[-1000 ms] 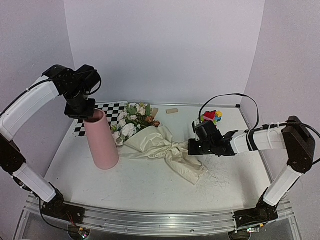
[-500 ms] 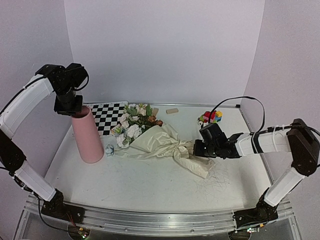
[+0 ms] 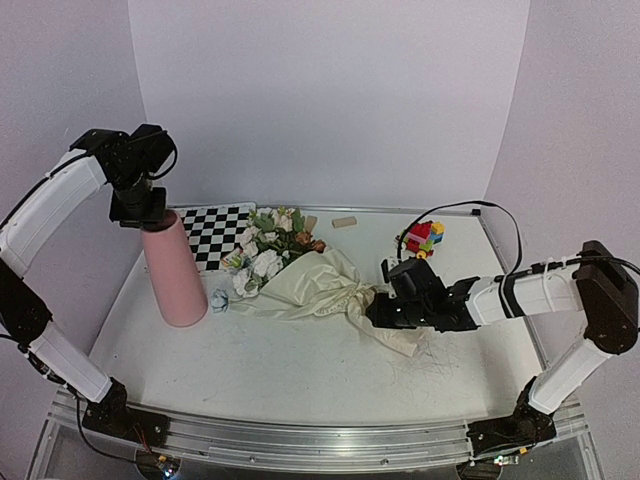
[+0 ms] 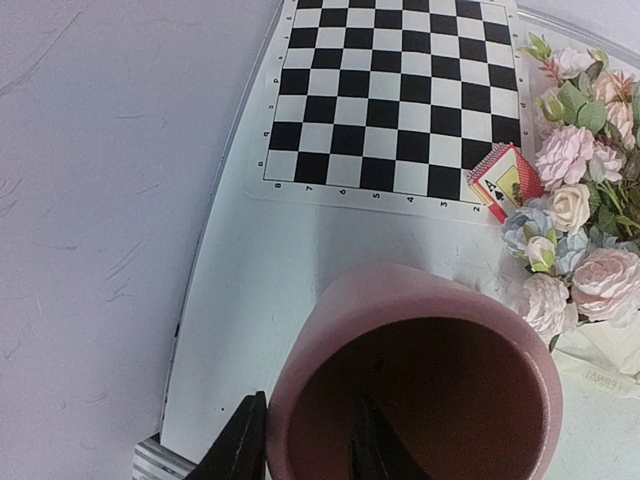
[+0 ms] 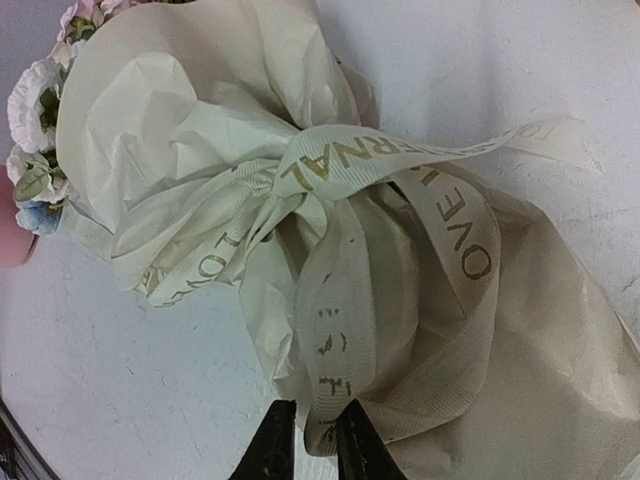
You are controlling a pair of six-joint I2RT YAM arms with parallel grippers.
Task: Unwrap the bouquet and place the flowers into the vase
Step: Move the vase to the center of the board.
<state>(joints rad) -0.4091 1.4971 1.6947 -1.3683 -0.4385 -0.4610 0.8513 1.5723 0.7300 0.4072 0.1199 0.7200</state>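
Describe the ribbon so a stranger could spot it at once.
Find the bouquet lying mid-table. Where its cream paper is pinched narrow, at the end away from the flowers, a ribbon is knotted around it. Unlike the plain crumpled paper, it is a flat ribbed band with gold letters.

Wrapping paper (image 3: 310, 287) hides the flowers (image 3: 268, 240) along their stems

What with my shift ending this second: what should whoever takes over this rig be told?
Left gripper: jaws slightly open astride the rim of the vase, one finger inside, one outside.
Right gripper: jaws narrowly apart at the loop of the ribbon; grip unclear.
The vase stands at the left of the table; the bouquet lies mid-table, flowers toward the vase.
Done: nothing unwrapped; ribbon tied, paper on.
Left: untie, open paper, put flowers in vase.
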